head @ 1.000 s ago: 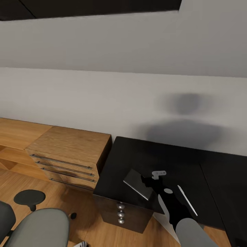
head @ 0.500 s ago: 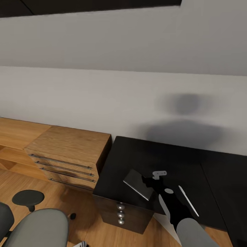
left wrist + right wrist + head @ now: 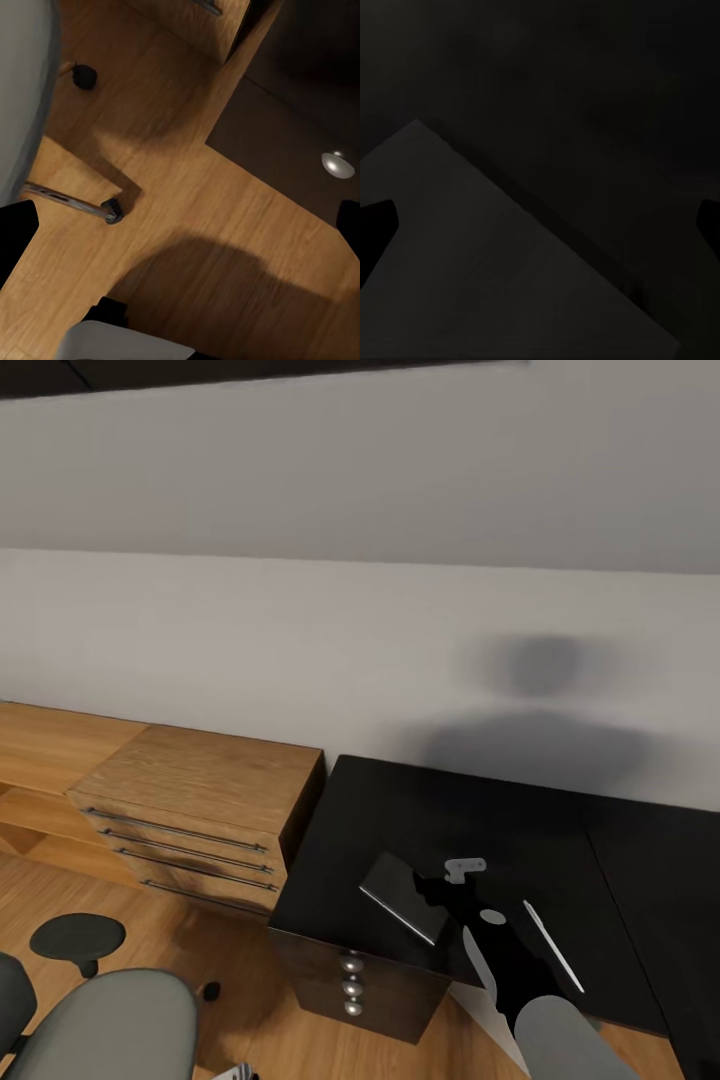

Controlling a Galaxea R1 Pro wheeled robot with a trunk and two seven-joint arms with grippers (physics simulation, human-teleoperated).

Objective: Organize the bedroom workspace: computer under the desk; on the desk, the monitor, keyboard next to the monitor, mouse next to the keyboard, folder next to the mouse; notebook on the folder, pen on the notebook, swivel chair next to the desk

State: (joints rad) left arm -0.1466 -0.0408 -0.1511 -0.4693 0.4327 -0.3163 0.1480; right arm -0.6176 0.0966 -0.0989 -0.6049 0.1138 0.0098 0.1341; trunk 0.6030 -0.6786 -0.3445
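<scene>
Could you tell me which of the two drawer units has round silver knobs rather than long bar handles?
The black desk on the right has them; the light wooden drawer unit beside it has bar handles.

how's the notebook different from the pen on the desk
The notebook is a flat dark grey rectangle; the pen is a thin white stick. The notebook lies near the desk's front corner above the drawer knobs; the pen lies further along the front edge, on the other side of the right gripper. The gripper reaches over the notebook's edge; the pen lies apart from its fingers, beside the arm. Both lie flat on the black desk, set at an angle.
</scene>
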